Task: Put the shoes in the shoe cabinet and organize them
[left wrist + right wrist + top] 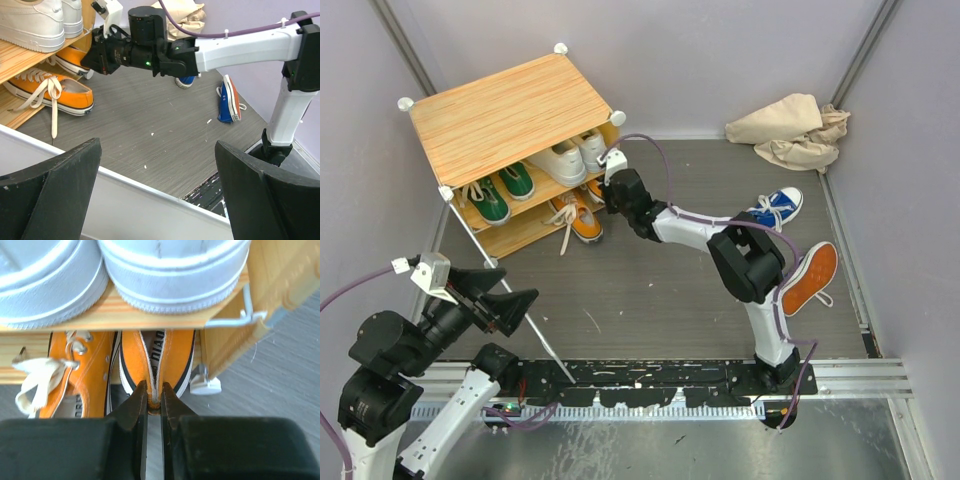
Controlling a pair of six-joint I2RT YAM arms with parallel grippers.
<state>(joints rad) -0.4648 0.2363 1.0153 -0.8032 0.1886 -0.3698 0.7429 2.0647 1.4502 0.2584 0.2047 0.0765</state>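
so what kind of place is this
Probably a robot lab test cell, not a home: plain pale lavender walls with a metal corner post, left arm and right arm bolted to a rail, and a small shoe cabinet staged on the table.

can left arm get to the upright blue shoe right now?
Probably not. The blue shoe sits far right, and the right arm stretches across between it and the left gripper.
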